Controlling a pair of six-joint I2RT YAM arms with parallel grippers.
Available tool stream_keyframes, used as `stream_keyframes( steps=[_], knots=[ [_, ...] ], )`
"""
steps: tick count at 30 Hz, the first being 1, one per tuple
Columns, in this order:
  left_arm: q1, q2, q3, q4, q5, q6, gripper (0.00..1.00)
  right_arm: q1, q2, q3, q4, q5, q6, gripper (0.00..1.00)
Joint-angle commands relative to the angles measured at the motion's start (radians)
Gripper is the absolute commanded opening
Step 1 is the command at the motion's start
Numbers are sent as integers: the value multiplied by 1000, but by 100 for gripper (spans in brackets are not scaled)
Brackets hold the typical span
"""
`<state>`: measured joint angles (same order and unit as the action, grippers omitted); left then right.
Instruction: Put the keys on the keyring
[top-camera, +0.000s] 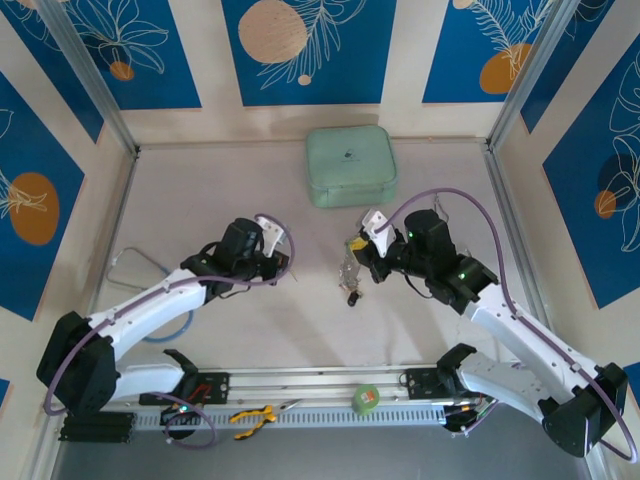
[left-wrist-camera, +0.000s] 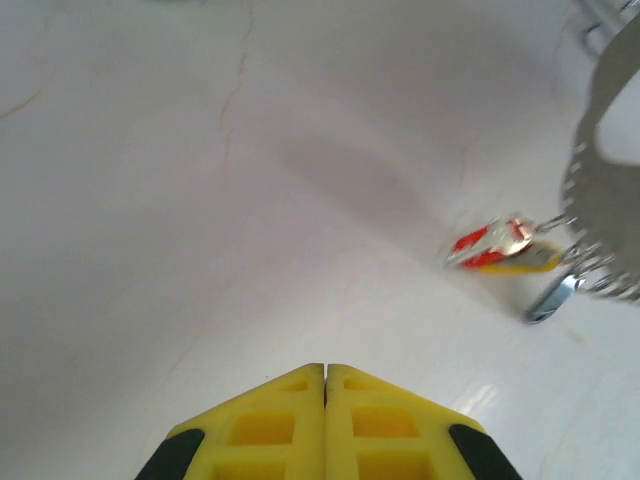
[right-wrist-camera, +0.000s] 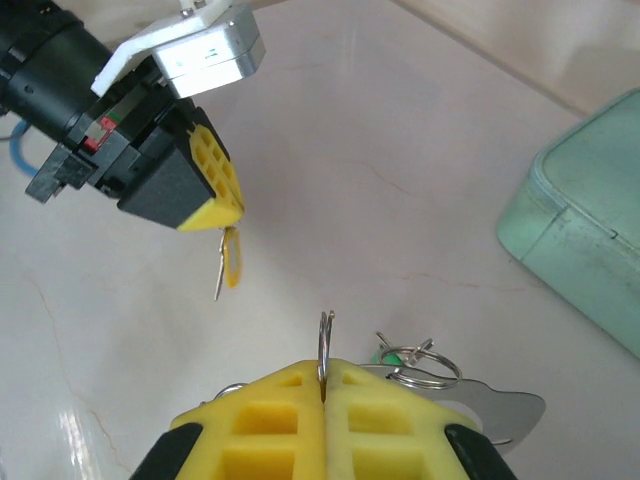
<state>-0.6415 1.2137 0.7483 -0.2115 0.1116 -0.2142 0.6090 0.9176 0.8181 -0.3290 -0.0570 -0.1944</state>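
My right gripper (right-wrist-camera: 324, 372) is shut on a thin silvery ring, the keyring (right-wrist-camera: 325, 338), which I see edge-on sticking up between the pads. Smaller rings (right-wrist-camera: 421, 364), a green tag (right-wrist-camera: 390, 355) and a flat silvery piece (right-wrist-camera: 505, 408) hang beside it. From above, this bunch of keys (top-camera: 349, 278) dangles under the right gripper (top-camera: 360, 254). My left gripper (right-wrist-camera: 230, 214) is shut on a yellow-headed key (right-wrist-camera: 231, 262) that hangs from its tip, a short way left of the keyring. The left wrist view shows that gripper (left-wrist-camera: 325, 372) shut, with red and yellow keys (left-wrist-camera: 500, 246) ahead to its right.
A pale green zipped case (top-camera: 350, 166) lies at the back centre. A blue-grey stethoscope (top-camera: 140, 268) lies along the left wall beside the left arm. Yellow-handled pliers (top-camera: 254, 415) and a green tape roll (top-camera: 368, 398) rest on the front rail.
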Motion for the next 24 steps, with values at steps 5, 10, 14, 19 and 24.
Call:
stream_keyframes(
  steps=[5, 10, 14, 19, 24],
  knots=[
    [9, -71, -61, -5, -25, 85, 0, 68, -47, -69, -1, -143, -270, 0],
    [9, -198, -123, 88, 22, 186, 0, 142, -32, -129, 66, -205, -377, 0],
    [9, -313, -194, 130, 37, 314, 0, 177, 25, -147, 112, -232, -407, 0],
    [9, -454, -275, 168, 159, 466, 0, 202, 110, -139, 131, -256, -453, 0],
    [9, -518, -304, 169, 314, 609, 0, 226, 171, -132, 157, -249, -495, 0]
  ],
)
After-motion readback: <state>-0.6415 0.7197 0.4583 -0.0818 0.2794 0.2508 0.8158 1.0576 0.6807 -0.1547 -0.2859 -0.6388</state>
